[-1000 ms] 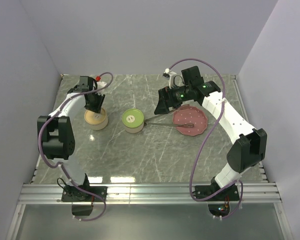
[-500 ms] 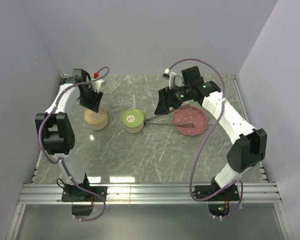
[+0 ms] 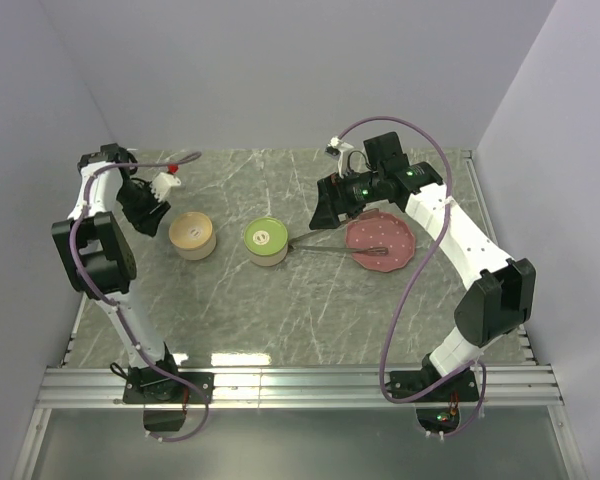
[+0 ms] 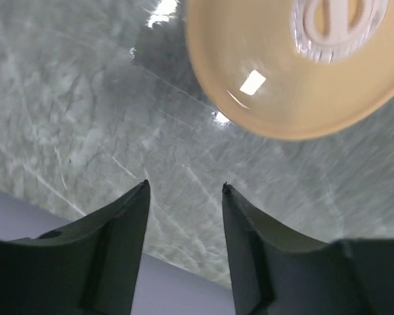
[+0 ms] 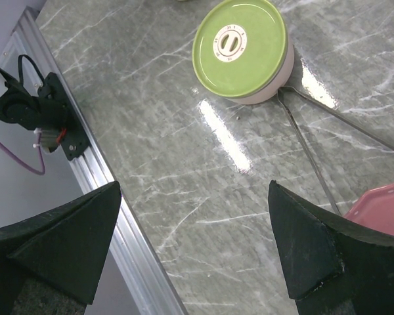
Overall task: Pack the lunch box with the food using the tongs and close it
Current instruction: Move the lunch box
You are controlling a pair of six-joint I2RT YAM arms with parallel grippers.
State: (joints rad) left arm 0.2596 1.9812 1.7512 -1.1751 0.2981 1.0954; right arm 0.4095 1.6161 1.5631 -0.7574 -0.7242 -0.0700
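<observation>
A round beige-lidded lunch box (image 3: 192, 236) sits on the grey marble worktop (image 3: 310, 310) just left of a green-lidded tub (image 3: 265, 241). The left gripper (image 4: 184, 186) hangs farther left of the tub, released, its jaws parted and empty. The box looks closed, so the sound move seems to be lifting that gripper clear without clipping the lid. Slim silver tongs (image 3: 330, 247) lie flat, running right from the tub onto a pink plate (image 3: 405, 235) where I can make out no food, and the right gripper (image 5: 194, 190) hovers over them, spread wide and empty.
</observation>
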